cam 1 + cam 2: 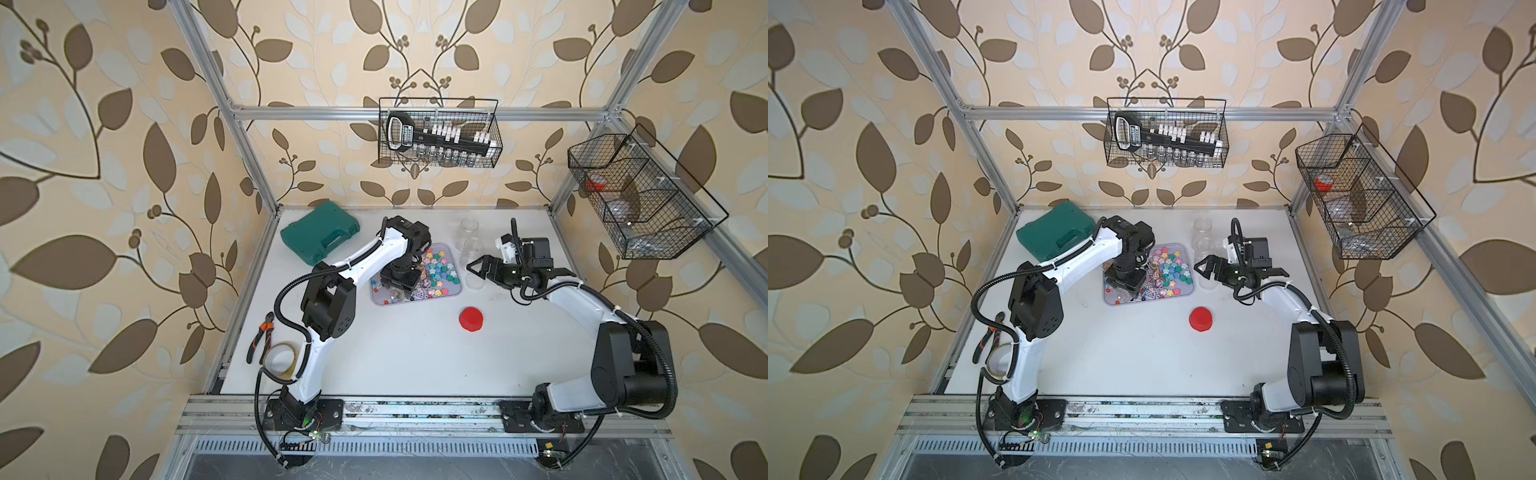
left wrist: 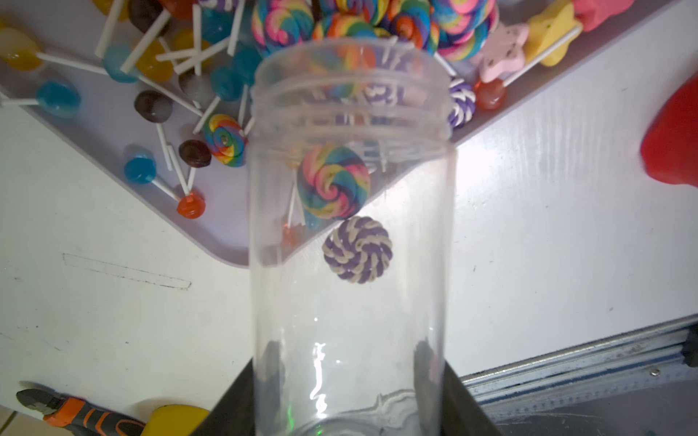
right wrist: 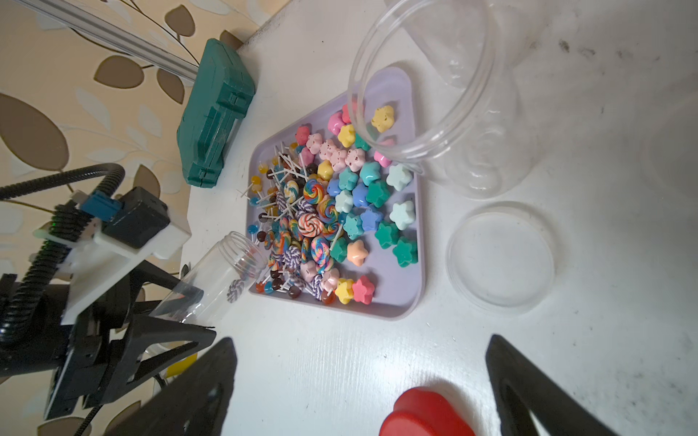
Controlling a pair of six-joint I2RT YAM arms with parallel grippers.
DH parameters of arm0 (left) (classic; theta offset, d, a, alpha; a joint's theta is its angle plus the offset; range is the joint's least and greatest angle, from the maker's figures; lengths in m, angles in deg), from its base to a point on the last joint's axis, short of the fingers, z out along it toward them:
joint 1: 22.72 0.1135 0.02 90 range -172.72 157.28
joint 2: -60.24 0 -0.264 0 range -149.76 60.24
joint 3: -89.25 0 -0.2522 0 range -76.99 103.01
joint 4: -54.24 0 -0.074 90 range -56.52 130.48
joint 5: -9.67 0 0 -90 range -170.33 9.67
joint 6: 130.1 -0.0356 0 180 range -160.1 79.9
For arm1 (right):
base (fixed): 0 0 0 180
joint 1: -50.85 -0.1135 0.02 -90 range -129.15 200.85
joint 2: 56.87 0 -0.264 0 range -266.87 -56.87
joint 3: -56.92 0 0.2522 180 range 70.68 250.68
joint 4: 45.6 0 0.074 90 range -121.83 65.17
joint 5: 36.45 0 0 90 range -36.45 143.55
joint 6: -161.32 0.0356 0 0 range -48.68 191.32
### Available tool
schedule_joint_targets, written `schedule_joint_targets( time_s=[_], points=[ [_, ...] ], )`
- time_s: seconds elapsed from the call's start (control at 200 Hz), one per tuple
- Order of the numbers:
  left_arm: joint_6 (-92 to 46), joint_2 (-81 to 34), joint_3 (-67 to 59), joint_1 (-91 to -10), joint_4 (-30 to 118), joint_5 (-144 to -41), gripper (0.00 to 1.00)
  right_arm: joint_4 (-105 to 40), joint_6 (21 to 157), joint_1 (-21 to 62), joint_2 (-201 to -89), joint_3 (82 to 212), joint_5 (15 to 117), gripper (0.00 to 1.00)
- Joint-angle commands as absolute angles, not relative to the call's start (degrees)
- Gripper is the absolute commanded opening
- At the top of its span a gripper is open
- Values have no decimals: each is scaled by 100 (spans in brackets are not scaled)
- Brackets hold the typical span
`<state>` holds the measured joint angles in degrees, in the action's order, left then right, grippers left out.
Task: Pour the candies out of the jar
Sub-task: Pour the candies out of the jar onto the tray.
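The left gripper [image 3: 190, 311] is clamping a small clear plastic jar [image 2: 351, 226], tipping it over the near-left corner of the lilac tray [image 3: 377, 315], where the multicoloured candies [image 3: 325, 211] are lying. A purple-and-white swirl lollipop [image 2: 357, 250] is sitting inside the jar, beyond the tray's rim, so it risks landing on the table. The right gripper [image 3: 359, 339] is hanging wide open.

Mid-table, toward the back: lilac rectangular plastic tray [image 1: 455, 291], multicoloured candies [image 1: 436, 270] heaped inside. Over its front-left corner, tilted, mouth toward the tray: small clear plastic jar [image 3: 223, 271] in the left gripper [image 3: 189, 311], two swirl lollipops [image 2: 334, 181] inside. Just right of the tray: large clear plastic jar [image 1: 471, 249], round clear lid [image 3: 500, 256] in front. Front-right, apart: red screw cap [image 1: 471, 319]. Behind-left: green plastic case [image 1: 320, 237]. At the left table edge, nearer: orange-handled pliers [image 1: 268, 326] beside yellow tape roll [image 1: 286, 345].
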<state>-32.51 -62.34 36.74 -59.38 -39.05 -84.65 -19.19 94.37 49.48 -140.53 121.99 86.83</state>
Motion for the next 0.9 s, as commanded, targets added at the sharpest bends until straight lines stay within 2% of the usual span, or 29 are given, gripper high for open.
schedule_joint_targets(
  time_s=[0.0,0.12,0.28,0.43,0.62,0.895],
  points=[
    [-3221,-6050,4264,-5919,-4157,-8407,24,-1900,9343,4954,-14051,12140,8770,99],
    [-3300,-5939,3597,-5851,-3979,-8239,24,-1900,9338,4953,-14078,12155,8754,99],
    [-3316,-6134,4570,-5863,-4459,-8304,25,-1900,9344,4951,-14090,12140,8775,99],
    [-3278,-5822,3196,-5794,-3888,-8355,25,-1900,9339,4948,-14123,12168,8781,99],
    [-3329,-6136,4549,-5783,-4429,-8278,25,-1927,9357,4951,-14142,12146,8831,99],
    [-3281,-6033,3940,-5791,-4258,-8272,25,-1857,9319,4946,-14140,12157,8782,99]
  ],
)
